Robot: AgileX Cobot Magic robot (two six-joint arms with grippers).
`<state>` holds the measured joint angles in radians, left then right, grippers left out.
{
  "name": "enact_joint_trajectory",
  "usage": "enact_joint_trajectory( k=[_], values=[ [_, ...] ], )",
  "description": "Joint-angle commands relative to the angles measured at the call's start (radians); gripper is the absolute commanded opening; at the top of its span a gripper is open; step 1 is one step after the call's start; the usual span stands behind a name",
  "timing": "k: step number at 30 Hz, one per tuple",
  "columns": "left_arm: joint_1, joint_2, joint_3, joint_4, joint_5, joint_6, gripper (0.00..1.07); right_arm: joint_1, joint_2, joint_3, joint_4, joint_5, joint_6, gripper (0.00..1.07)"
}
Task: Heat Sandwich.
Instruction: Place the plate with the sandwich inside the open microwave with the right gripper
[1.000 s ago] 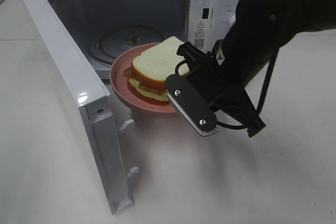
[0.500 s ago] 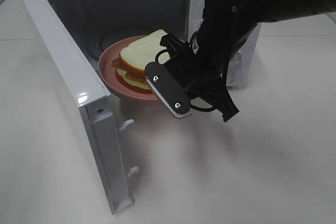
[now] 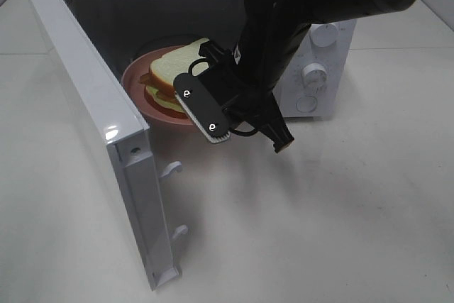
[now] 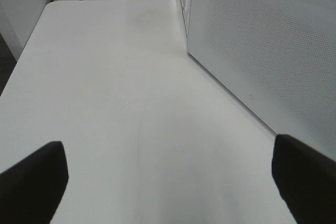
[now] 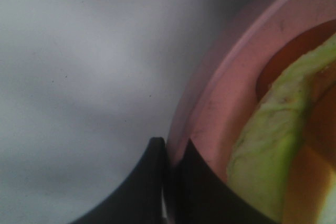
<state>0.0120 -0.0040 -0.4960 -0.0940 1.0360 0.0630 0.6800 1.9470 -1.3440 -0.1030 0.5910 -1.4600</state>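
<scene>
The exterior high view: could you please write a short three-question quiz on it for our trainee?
1. True or false: the microwave door stands open.
2. What does the right hand clamp? A) a cup B) the rim of the pink plate C) nothing
3. Fill in: on the plate lies a ____.
Key: 1 true; 2 B; 3 sandwich.
</scene>
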Motion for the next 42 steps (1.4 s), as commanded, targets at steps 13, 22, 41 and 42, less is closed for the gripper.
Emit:
enact_joint_trajectory(
  k=[13, 22, 41, 42],
  values=[
    [-0.004, -0.026, 0.003, -0.002, -0.008, -0.001, 1.03, -0.002, 0.138, -0.231, 0.006, 0.067, 0.081, 0.0],
    [-0.004, -0.026, 0.003, -0.001, -0.008, -0.001, 1.03, -0.002, 0.204, -0.335, 0.006, 0.1, 0.109, 0.01],
    [-0.004, -0.026, 0.003, -0.001, -0.008, -0.001, 1.03, -0.005, 0.36, -0.607, -0.036, 0.156, 0.208, 0.01],
    [-0.004, -0.026, 0.003, -0.001, -0.008, -0.001, 1.03, -0.005, 0.36, -0.607, -0.036, 0.156, 0.208, 0.01]
  ],
)
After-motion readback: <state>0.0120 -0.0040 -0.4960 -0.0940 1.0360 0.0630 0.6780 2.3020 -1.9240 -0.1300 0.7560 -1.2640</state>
